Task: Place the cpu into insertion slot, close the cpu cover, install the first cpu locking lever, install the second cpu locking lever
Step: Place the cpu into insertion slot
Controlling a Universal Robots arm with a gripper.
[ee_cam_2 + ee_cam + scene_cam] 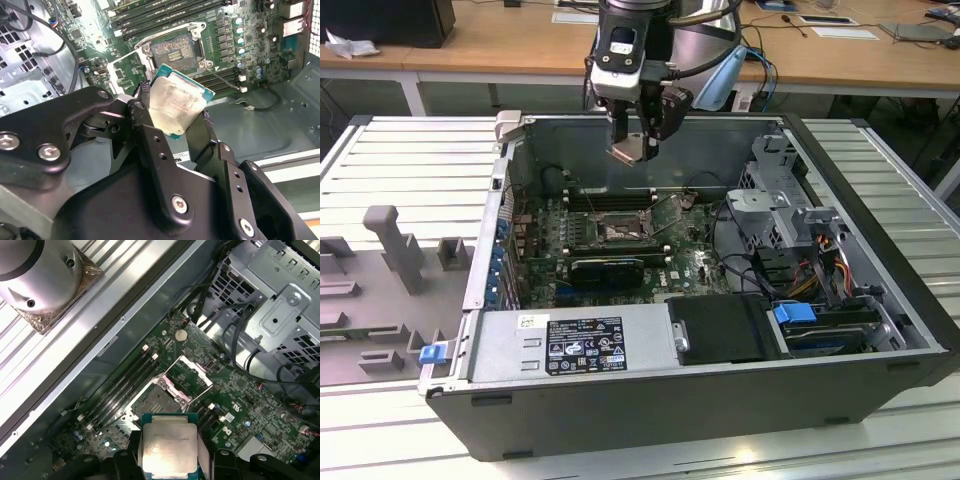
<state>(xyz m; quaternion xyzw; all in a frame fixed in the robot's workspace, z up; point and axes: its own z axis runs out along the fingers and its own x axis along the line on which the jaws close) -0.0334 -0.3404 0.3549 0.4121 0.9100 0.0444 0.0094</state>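
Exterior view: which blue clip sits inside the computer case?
The blue clip at the exterior view's right; the other clip sits outside, at the corner of the case.

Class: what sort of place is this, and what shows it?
Probably a robotics lab: an open computer case on a slatted metal table, wooden desks behind, a claw holding the cpu above it.

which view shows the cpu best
The first wrist view: the cpu faces the camera squarely. The second wrist view shows it tilted, clamped in the gripper; the exterior view shows it small and far off.
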